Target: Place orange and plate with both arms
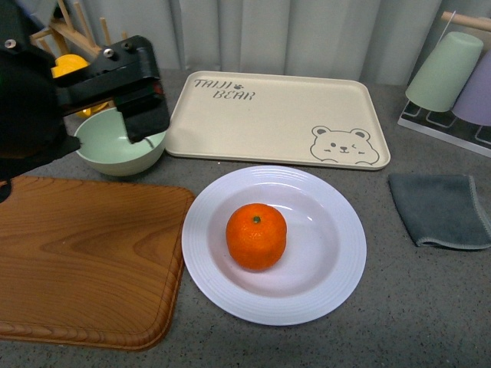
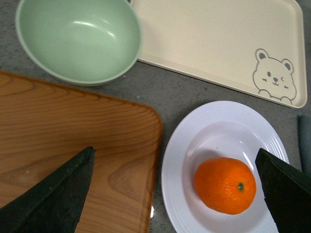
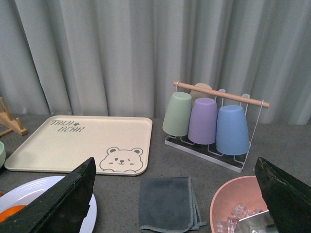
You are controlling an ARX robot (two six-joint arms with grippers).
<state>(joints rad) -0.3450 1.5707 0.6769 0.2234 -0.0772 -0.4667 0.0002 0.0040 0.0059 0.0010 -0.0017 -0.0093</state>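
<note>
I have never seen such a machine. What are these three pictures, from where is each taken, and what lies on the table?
This is a robot with two black arms that end in grippers. The front picture looks out from its body; the other two come from cameras on each wrist. The round orange fruit sits in the white ridged deep plate, on the grey table. Around them lie a brown wooden board, a pale green bowl, a cream bear tray and a grey cloth. The left gripper and the right gripper are open and hold nothing.
</note>
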